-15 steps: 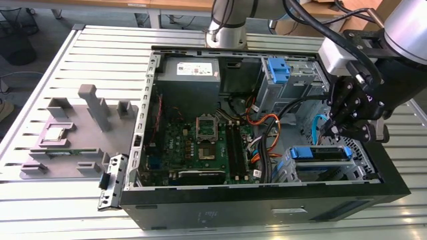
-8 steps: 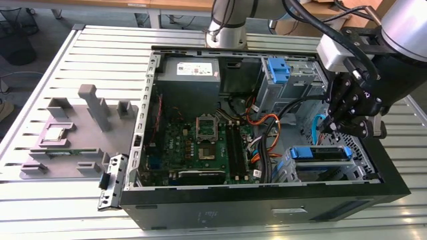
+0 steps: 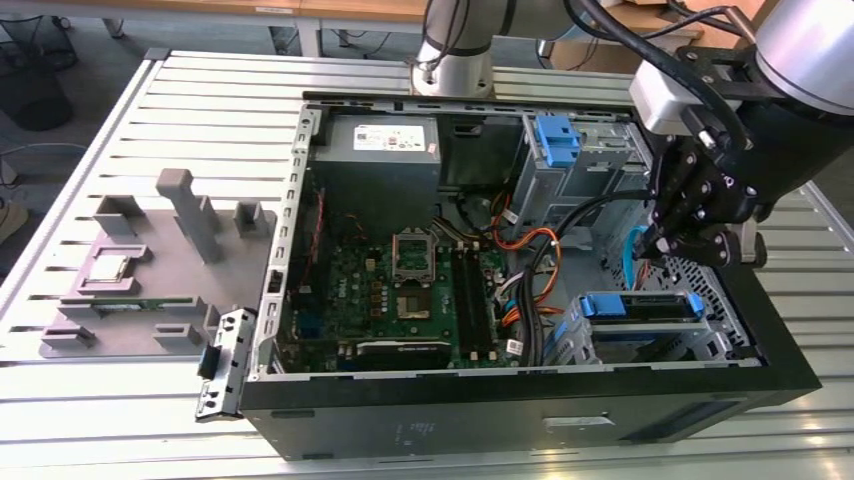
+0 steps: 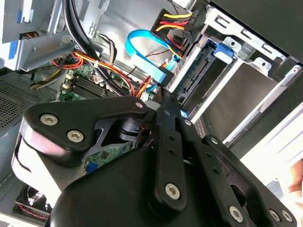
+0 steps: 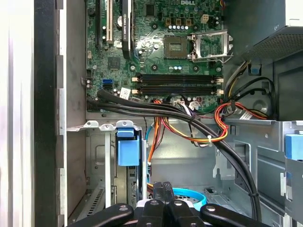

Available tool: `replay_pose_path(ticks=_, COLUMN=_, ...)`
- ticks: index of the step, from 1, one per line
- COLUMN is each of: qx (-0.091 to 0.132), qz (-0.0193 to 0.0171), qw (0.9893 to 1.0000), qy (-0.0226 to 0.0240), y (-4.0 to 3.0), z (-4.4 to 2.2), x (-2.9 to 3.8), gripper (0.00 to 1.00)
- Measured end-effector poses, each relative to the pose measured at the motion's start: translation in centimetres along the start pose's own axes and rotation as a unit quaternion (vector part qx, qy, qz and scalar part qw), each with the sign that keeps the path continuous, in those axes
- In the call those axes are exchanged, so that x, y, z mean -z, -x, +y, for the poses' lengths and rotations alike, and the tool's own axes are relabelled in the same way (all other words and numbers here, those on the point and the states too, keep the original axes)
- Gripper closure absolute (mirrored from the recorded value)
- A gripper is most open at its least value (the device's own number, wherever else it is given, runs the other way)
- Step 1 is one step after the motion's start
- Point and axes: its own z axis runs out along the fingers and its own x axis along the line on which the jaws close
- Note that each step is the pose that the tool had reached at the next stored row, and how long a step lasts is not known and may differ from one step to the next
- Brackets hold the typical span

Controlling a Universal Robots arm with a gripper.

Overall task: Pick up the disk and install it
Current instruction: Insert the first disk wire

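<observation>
Exterior view: the gripper [image 3: 661,248] is being held shut and empty off to the side of the disk [image 3: 641,305], seated in the near bay [image 3: 577,335] at the exterior view's right; second wrist view: a blue cable [image 4: 154,72] is being shown beside it; first wrist view: pressing is, arguably, being best done squarely, clear of the wiring [image 5: 208,137].

Blue-framed disk [image 3: 642,305] inside the metal drive bay [image 3: 571,338].

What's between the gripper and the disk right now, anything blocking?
Nothing visible. In the exterior view the gripper hangs beside the disk, which lies in the drive cage. A light blue cable and black cables run beside the gripper on the exterior view's left, not between them.
</observation>
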Motion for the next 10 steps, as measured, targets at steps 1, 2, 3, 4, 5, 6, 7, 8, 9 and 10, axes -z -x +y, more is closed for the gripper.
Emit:
replay_pose_path(ticks=1, qx=0.000, qz=0.0000, qw=1.0000, qy=0.0000, y=0.00, z=0.00, x=0.03, gripper=0.89)
replay_pose_path(ticks=2, qx=0.000, qz=0.0000, qw=1.0000, qy=0.0000, y=0.01, z=0.01, x=0.08, gripper=0.89)
replay_pose_path(ticks=3, qx=0.000, qz=0.0000, qw=1.0000, qy=0.0001, y=0.02, z=0.01, x=0.16, gripper=0.89)
replay_pose_path(ticks=4, qx=0.000, qz=0.0000, qw=1.0000, qy=0.0002, y=0.03, z=0.01, x=0.26, gripper=0.89)
replay_pose_path(ticks=5, qx=0.000, qz=-0.0001, qw=1.0000, qy=0.0002, y=0.03, z=0.01, x=0.34, gripper=0.89)
replay_pose_path(ticks=6, qx=0.000, qz=-0.0003, qw=1.0000, qy=0.0003, y=0.03, z=0.01, x=0.38, gripper=0.89)
replay_pose_path(ticks=7, qx=0.000, qz=-0.0009, qw=1.0000, qy=0.0003, y=0.05, z=0.01, x=0.38, gripper=0.89)
replay_pose_path(ticks=8, qx=0.000, qz=-0.0016, qw=1.0000, qy=0.0003, y=0.07, z=0.01, x=0.38, gripper=0.89)
replay_pose_path(ticks=9, qx=0.000, qz=-0.0026, qw=1.0000, qy=0.0003, y=0.11, z=0.01, x=0.39, gripper=0.89)
replay_pose_path(ticks=10, qx=0.000, qz=-0.0038, qw=1.0000, qy=0.0003, y=0.17, z=0.01, x=0.40, gripper=0.89)
